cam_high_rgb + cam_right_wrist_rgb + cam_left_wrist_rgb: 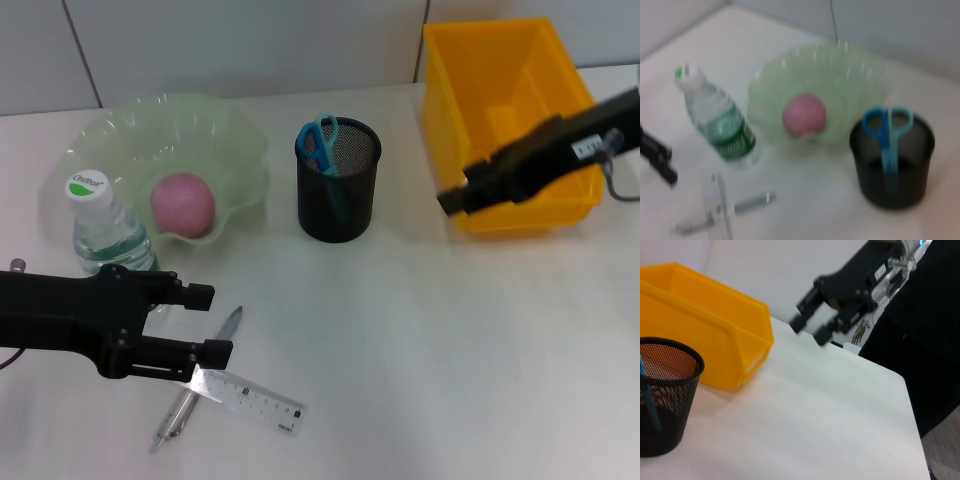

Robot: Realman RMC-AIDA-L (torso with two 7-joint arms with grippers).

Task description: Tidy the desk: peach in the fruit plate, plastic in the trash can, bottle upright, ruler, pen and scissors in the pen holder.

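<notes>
On the white desk (420, 340) nearest the robot, the left gripper (205, 325) hovers well above the surface with its two black fingers (200, 296) spread apart, one above the other in the head view, covering the left end of the clear ruler (250, 397) there, which lies flat and crosses a silver pen (195, 385). Just behind that arm stands the water bottle (105, 232), upright, with a green-and-white cap and a green label. Beside the bottle sits the pale green, wavy-rimmed fruit plate (235, 135), and the pink peach (183, 205) rests inside it. Near the middle of the desk is the black mesh pen holder (340, 215), with blue-handled scissors (322, 143) standing in it, handles up. At the far right, the yellow plastic bin (475, 110) serves as the trash can; what lies inside it cannot be made out. The right gripper (452, 201) hangs in front of the bin's near wall, above the desk; in the left wrist view its fingers (802, 321) stand slightly apart with nothing between them.
</notes>
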